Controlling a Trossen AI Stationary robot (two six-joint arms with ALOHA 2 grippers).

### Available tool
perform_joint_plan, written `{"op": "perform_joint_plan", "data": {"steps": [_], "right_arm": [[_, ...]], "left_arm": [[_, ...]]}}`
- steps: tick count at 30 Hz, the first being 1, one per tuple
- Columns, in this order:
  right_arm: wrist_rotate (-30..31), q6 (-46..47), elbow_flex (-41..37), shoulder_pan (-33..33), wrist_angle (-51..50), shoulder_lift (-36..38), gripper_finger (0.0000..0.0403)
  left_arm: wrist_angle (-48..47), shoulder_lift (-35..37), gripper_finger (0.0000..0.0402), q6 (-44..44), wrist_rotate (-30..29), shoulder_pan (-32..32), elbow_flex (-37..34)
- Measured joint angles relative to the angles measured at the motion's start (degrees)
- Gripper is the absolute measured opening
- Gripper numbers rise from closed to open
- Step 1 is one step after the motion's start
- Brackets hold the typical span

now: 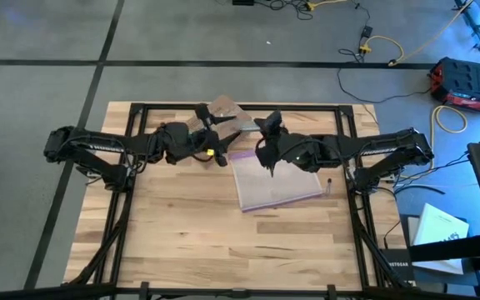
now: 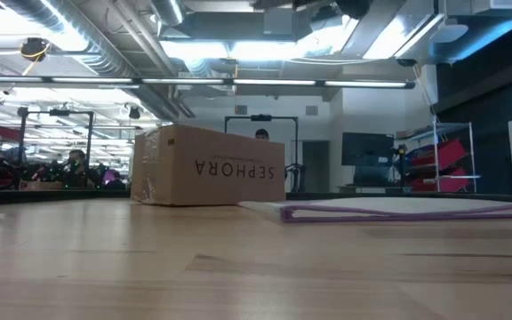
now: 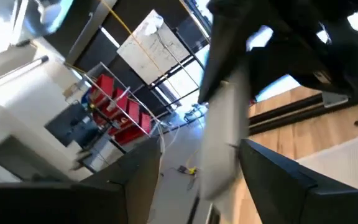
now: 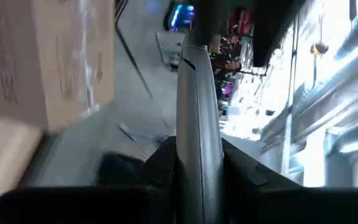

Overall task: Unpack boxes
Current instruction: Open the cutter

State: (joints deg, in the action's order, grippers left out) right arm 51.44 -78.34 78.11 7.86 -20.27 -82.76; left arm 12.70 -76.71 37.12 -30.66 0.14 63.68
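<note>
A brown cardboard box [image 1: 223, 111] stands on its base at the table's far middle; the low view shows the box [image 2: 207, 166] with upside-down "SEPHORA" lettering. Above the table beside it, my two grippers face each other with a small grey knife-like tool [image 1: 244, 127] between them. My right gripper [image 1: 262, 130] is shut on the tool [image 4: 197, 118]. My left gripper [image 1: 227, 133] is open; its fingers [image 3: 135, 186] stand either side of the tool's other end [image 3: 222, 143]. Whether they touch it, I cannot tell. My right gripper pinches the grey tool's near end [image 4: 197, 155] between its two fingers. The tool runs straight forward out of the fingers, in line with them, toward the left gripper. It is held roughly level from the table's right side, clear of the table.
A clear plastic bag with a purple edge [image 1: 277, 179] lies flat mid-table, near side of the grippers. A small dark item [image 1: 329, 185] lies by its right edge. The black table frame [image 1: 352, 150] borders the wood. Bare wood [image 1: 190, 242] fills the near half.
</note>
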Motion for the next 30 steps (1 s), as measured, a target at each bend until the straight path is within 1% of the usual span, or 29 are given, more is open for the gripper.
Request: {"op": "perform_joint_plan", "data": {"steps": [2,4,5,8,15,20,24,30], "right_arm": [[2.4,-5.1,-2.1,0.5,2.4,0.0,0.0065],[4.8,-10.7,-4.8,0.6,7.1,0.0,0.0065],[5.1,-12.2,-5.9,0.6,8.7,0.0,0.0065],[5.1,-13.4,-8.4,0.5,11.7,0.0,0.0065],[5.8,-13.7,-10.9,0.4,18.1,-0.1,0.0065],[5.8,-14.7,-10.9,0.4,20.3,-0.1,0.0065],[5.6,-15.0,-10.9,0.4,20.0,-0.1,0.0065],[5.1,-15.0,-10.8,0.4,20.4,-0.1,0.0065]], "left_arm": [[0.0,0.0,0.0220,-3.7,2.6,0.7,0.0],[0.0,0.0,0.0228,-8.0,5.2,1.4,0.0],[0.0,0.0,0.0232,-10.0,6.5,1.8,0.0],[-0.1,0.0,0.0242,-14.4,10.7,2.8,0.0],[-1.6,-0.3,0.0250,-19.1,18.5,4.6,0.0],[-3.3,-2.8,0.0250,-18.1,19.4,4.9,-0.1],[-1.9,-4.2,0.0250,-19.0,19.4,5.1,-0.1],[0.6,-4.6,0.0250,-15.6,19.4,5.3,-0.1]]}}
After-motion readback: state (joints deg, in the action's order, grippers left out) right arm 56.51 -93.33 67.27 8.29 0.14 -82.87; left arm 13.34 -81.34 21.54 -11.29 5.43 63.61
